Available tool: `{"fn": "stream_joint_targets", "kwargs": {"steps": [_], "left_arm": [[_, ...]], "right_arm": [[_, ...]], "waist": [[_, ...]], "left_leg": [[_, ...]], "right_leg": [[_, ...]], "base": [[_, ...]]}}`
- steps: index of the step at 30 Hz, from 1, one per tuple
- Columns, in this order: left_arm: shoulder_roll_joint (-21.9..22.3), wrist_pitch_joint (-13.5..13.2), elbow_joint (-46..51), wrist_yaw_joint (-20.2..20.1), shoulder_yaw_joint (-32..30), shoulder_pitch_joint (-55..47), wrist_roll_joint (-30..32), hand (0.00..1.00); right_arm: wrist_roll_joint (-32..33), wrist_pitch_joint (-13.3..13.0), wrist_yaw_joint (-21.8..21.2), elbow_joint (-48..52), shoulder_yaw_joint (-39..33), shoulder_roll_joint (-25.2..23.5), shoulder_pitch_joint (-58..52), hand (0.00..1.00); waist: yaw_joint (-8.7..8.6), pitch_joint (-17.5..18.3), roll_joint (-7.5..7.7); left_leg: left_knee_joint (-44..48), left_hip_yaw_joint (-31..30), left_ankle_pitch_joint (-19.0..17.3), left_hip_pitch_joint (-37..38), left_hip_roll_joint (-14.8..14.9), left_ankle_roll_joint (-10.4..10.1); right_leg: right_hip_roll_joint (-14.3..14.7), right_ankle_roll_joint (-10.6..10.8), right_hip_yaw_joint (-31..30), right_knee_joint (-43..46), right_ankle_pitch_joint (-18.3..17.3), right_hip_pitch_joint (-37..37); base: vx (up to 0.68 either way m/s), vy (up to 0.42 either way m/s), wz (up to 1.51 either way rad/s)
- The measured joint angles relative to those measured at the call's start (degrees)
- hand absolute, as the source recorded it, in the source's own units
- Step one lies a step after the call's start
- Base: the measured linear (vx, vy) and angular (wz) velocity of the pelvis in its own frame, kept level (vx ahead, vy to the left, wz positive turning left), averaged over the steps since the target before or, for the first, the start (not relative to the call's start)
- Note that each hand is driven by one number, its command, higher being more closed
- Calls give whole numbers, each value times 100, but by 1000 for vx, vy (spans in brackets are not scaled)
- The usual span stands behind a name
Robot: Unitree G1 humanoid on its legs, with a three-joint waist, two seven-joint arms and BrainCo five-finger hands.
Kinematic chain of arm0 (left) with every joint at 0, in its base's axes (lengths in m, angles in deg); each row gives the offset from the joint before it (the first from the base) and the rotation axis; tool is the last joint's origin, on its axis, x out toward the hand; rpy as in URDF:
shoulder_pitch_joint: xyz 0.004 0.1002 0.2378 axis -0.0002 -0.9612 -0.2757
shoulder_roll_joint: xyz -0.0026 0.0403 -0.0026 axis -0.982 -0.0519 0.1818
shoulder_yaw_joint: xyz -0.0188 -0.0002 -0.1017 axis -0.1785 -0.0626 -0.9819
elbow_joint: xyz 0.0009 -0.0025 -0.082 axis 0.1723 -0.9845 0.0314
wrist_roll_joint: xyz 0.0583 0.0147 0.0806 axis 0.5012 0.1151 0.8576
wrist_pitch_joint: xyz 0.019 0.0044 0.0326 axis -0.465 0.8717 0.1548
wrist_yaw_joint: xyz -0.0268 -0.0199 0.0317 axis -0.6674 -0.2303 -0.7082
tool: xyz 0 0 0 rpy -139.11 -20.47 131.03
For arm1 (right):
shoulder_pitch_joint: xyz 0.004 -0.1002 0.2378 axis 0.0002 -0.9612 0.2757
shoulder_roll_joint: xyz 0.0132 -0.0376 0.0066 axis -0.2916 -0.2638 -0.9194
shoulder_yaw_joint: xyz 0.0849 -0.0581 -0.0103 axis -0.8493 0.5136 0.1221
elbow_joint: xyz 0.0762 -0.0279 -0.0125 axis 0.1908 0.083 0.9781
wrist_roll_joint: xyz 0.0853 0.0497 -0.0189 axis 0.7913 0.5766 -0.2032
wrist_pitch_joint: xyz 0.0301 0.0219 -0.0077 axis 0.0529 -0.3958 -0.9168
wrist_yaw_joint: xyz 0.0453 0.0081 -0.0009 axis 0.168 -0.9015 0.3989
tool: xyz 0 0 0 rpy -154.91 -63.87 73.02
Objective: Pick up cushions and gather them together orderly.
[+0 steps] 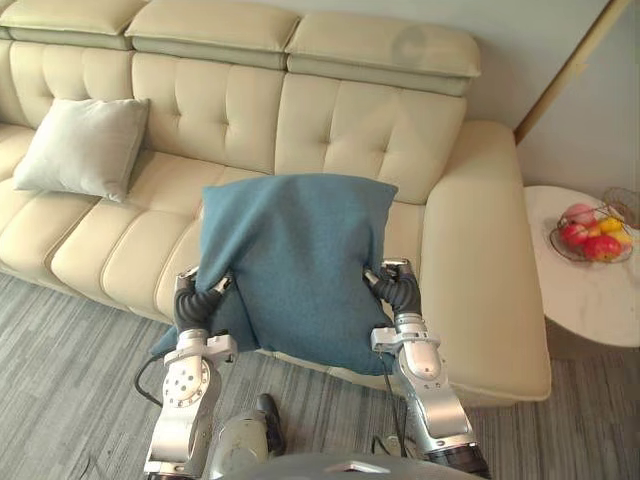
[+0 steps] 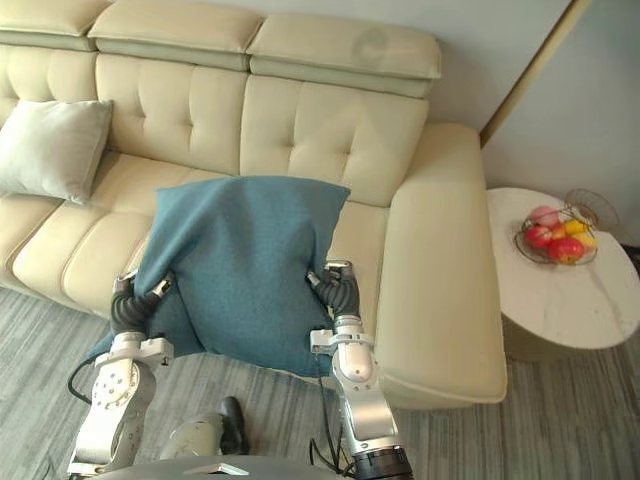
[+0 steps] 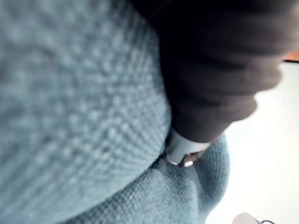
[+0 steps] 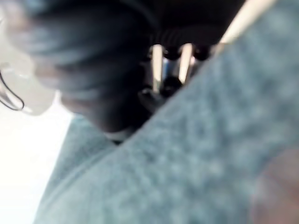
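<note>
A grey cushion (image 1: 85,145) leans on the cream sofa's (image 1: 340,120) backrest at the left. We hold the blue cushion (image 1: 295,265) upright before the seat, left hand (image 1: 197,300) and right hand (image 1: 399,287) at its sides; they clamp it. Farther right, a fruit basket (image 1: 590,236) sits on a round table (image 1: 590,305).

A cream sofa (image 1: 330,120) spans the far side. On its right, a round white table (image 1: 590,300) bears a wire fruit basket (image 1: 556,248). Grey floor (image 1: 70,380) lies near.
</note>
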State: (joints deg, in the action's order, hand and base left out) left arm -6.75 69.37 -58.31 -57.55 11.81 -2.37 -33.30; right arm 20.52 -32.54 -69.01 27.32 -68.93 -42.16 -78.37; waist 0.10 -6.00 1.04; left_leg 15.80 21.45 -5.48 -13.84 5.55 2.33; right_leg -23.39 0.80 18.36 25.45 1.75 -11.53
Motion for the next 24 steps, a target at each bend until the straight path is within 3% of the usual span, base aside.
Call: {"fn": "stream_joint_targets", "kwargs": {"steps": [1, 3, 4, 7, 9, 11, 13, 15, 17, 21, 24], "left_arm": [[-10, 18, -34, -62, 2, -5, 0, 100], [-10, 35, -137, -118, 30, -8, -1, 100], [-5, 61, -158, -130, 53, -1, 1, 100], [-7, 65, -152, -154, 143, 33, 16, 100], [-39, 78, -148, -202, 259, 32, 18, 100], [8, 82, -149, -249, 393, 27, 19, 100], [13, 81, -148, -337, 416, 36, 17, 100], [59, 92, -151, -366, 486, 19, 11, 100], [120, 110, -139, -438, 541, -49, 2, 100], [160, 107, 25, -496, 556, -90, -49, 100], [206, 104, 154, -577, 605, -93, -62, 100]], "right_arm": [[2, 3, -15, -86, -8, 1, -22, 100], [5, 2, -36, -84, -36, 11, -83, 100], [6, 2, -38, -84, -58, 55, -68, 100], [10, 1, -41, -84, -85, 192, -30, 100], [11, 1, -41, -78, -103, 299, -96, 100], [41, 1, -44, -75, -108, 485, -178, 100], [69, 1, -57, -16, -112, 567, -243, 100], [110, 4, -60, 150, -117, 610, -438, 100], [121, 5, -77, 821, -180, 622, -941, 100], [121, -3, -117, 1537, -254, 628, -1156, 100], [122, -13, -116, 1625, -321, 618, -1220, 100]], "waist": [[-89, -10, -13], [-184, -10, -14], [-229, -24, -5], [-313, -56, -87], [-433, -35, -32], [-488, -28, -180], [-484, 11, -311], [-441, -20, -370], [-317, -33, -380], [-286, -55, -440], [-183, -96, -386]], "left_leg": [[-161, -63, 36, 123, -2, 56], [-460, -72, 115, 347, -32, 111], [-647, -61, 158, 471, -100, 110], [-935, -33, 188, 589, -133, 89], [-951, -179, 272, 625, -318, -49], [-874, -369, 200, 623, -316, -195], [-604, -441, 92, 472, -162, -367], [274, -423, -114, 255, 172, -501], [1668, -318, -121, -53, 499, -419], [2828, -225, 97, -369, 746, -298], [2373, -449, -633, -414, 736, -292]], "right_leg": [[416, 116, -259, 135, -521, -36], [1147, 199, -351, -68, -936, -49], [1519, 143, -241, -423, -991, -79], [2013, 32, -205, -1289, -762, -280], [1955, -162, -490, -1346, -415, -374], [1926, -213, -391, -1154, -428, -373], [1979, -266, -196, -1199, -456, -333], [2143, -314, -70, -1297, -486, -25], [2203, -361, -54, -1311, -592, 349], [2200, -339, -384, -1356, -835, 558], [2150, -371, -695, -1386, -918, 574]], "base": [[39, 114, -2], [64, 27, 2], [79, -22, -5], [95, -40, 9], [160, -99, 53], [185, -123, 42], [281, -134, 24], [311, -133, 16], [234, -38, -5], [149, 64, -36], [101, 129, -50]]}}
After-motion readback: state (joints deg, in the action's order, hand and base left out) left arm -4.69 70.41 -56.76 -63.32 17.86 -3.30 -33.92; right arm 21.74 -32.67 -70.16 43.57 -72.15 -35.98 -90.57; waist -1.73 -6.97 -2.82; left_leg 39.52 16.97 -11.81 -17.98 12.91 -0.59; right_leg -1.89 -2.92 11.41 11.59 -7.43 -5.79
